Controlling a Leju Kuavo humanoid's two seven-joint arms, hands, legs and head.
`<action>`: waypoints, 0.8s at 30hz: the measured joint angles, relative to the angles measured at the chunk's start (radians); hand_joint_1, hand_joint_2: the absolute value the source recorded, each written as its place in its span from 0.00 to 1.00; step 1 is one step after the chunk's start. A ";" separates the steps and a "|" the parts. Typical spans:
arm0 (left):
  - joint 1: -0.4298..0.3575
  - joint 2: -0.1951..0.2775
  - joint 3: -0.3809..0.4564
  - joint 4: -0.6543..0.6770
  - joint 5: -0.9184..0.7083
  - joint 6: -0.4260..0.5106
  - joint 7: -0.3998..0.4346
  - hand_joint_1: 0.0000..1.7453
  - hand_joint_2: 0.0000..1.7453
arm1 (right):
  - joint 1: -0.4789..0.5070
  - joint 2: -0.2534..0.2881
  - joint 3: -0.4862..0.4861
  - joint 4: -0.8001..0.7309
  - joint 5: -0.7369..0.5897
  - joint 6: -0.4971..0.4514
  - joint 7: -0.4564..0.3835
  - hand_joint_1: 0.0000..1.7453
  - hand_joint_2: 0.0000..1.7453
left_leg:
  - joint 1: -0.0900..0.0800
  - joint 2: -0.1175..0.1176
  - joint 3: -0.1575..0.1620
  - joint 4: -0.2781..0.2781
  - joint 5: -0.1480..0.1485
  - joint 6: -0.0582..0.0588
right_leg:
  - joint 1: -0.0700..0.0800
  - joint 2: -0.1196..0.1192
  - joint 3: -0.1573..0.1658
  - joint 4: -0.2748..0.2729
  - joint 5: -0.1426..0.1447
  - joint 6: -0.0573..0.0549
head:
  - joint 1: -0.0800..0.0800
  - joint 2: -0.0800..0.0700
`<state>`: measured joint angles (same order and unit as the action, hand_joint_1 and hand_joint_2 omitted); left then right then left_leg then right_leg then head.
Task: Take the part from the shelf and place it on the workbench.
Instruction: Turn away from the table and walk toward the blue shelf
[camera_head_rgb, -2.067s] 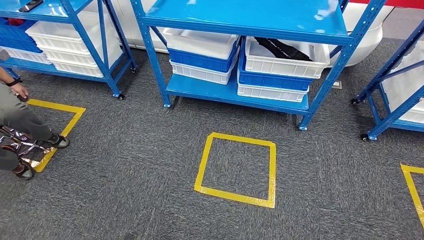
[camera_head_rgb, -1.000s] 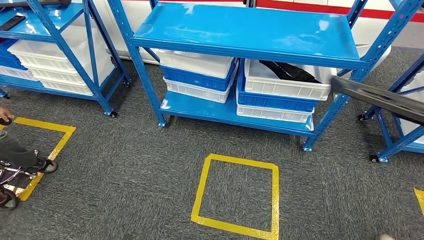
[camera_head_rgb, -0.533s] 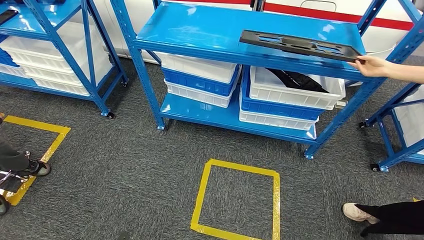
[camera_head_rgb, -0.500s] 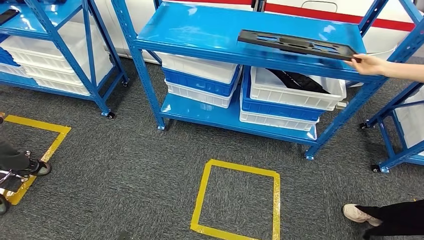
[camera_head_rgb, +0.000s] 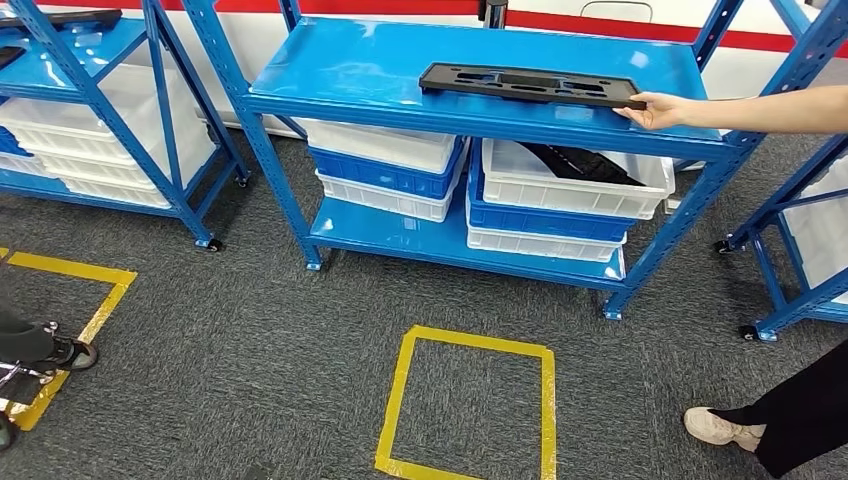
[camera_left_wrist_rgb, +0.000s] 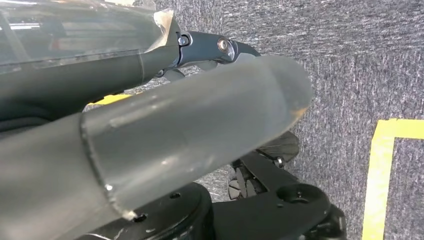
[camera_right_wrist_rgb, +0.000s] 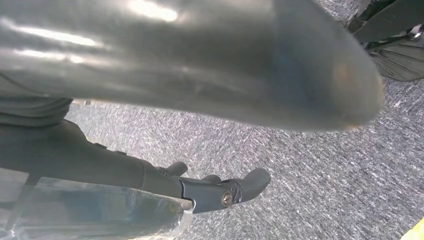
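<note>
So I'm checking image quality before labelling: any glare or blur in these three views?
Head view: sharp throughout, with pale glare patches on the blue shelf top around the black part. Left wrist view: the left hand is close and soft, the carpet behind crisper. Right wrist view: a bright highlight streaks the blurred right hand; the carpet texture reads clearly.

Warehouse-like workshop: blue racks (camera_head_rgb: 480, 100) holding bins (camera_head_rgb: 560, 180), floor tape (camera_head_rgb: 470, 410).
</note>
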<state>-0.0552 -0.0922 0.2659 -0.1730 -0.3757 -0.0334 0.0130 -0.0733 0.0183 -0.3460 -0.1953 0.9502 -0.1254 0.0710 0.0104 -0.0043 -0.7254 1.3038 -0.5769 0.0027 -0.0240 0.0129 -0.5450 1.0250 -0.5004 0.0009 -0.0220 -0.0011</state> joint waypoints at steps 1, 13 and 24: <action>0.000 0.000 0.000 0.000 0.000 0.000 0.000 0.00 0.00 | -0.001 0.000 0.000 0.000 0.000 0.000 0.000 0.00 0.00 | 0.000 -0.002 0.026 -0.060 0.038 0.005 | 0.001 0.006 0.003 0.000 -0.001 0.000 | 0.000 0.000; -0.002 -0.002 0.004 0.000 -0.002 0.010 0.001 0.00 0.00 | -0.002 0.001 -0.026 0.000 -0.026 0.026 -0.006 0.00 0.00 | -0.005 0.019 0.150 -0.308 0.127 0.059 | 0.008 0.002 -0.118 0.232 -0.119 0.027 | 0.005 0.000; -0.003 -0.003 0.011 0.000 -0.008 0.008 -0.009 0.00 0.00 | 0.002 0.000 -0.033 0.000 0.014 -0.005 0.000 0.00 0.00 | -0.009 0.048 0.158 -0.287 0.107 0.065 | -0.001 -0.026 0.003 -0.014 0.009 0.047 | 0.003 0.000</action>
<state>-0.0578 -0.0950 0.2766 -0.1732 -0.3839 -0.0258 0.0042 -0.0716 0.0179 -0.3792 -0.1953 0.9645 -0.1305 0.0713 0.0014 0.0434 -0.5671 1.0170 -0.4702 0.0676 -0.0253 -0.0129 -0.5417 1.0109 -0.4914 0.0478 -0.0186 -0.0011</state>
